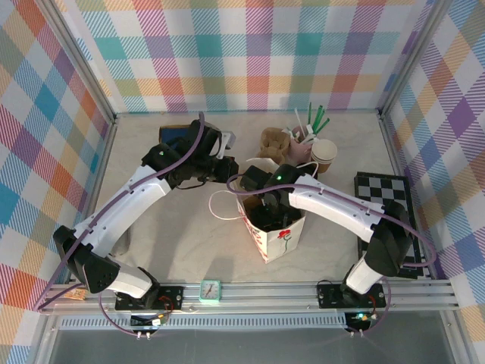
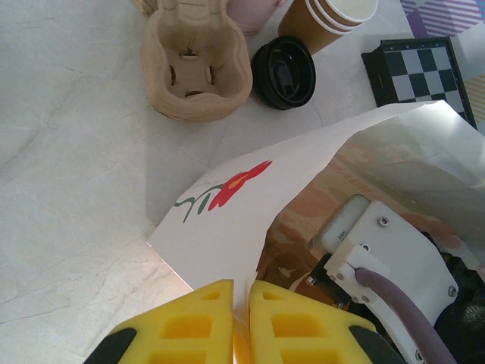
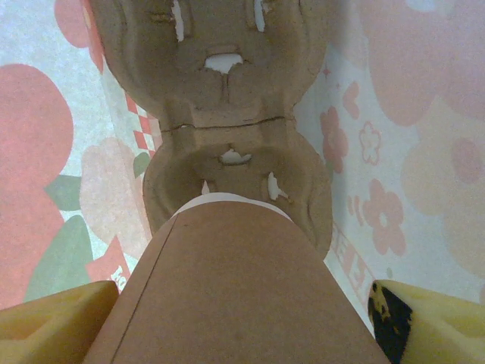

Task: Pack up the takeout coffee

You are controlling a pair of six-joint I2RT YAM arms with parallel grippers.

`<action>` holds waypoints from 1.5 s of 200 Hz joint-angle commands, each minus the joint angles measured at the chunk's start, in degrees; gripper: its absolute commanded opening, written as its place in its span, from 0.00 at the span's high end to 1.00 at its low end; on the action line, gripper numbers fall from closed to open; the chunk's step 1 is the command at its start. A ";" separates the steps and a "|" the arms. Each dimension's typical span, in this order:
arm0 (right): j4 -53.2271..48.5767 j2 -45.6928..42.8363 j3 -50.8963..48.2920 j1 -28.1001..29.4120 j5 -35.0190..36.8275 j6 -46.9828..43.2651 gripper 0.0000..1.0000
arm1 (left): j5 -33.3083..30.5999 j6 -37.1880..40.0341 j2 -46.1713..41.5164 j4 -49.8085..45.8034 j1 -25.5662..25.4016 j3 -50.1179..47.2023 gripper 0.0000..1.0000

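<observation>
Pale marbled tabletop [image 1: 182,235], plaid walls [image 1: 250,61] all round. At the flowered paper bag's [image 1: 282,241] left rim, the left gripper [image 2: 241,294] pinches the edge. Inside the bag, the right gripper [image 3: 242,311] clasps the takeout coffee [image 3: 235,280]: plain kraft-brown side, lid hidden, above a pulp cup carrier [image 3: 220,91].

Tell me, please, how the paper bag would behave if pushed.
The paper bag would probably buckle, since its thin wall already bows. Standing tall on the smooth table, it may slide or tip, though the left pincer pinching its rim should steady it.
</observation>
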 commanded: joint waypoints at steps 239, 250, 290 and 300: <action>1.06 1.31 -2.08 -1.46 2.09 -0.70 0.69 | 0.94 -0.89 -2.74 -1.15 -1.05 0.90 0.88; 1.26 1.39 -2.28 -1.46 2.04 -0.71 0.69 | 0.88 -0.94 -2.82 -1.07 -1.05 0.85 0.88; 1.87 1.50 -2.63 -1.50 1.85 -0.66 0.69 | 0.96 -1.07 -3.00 -1.06 -1.14 0.81 0.88; 1.83 1.48 -2.76 -1.55 1.82 -0.62 0.69 | 0.98 -1.07 -3.00 -0.98 -1.14 0.81 0.88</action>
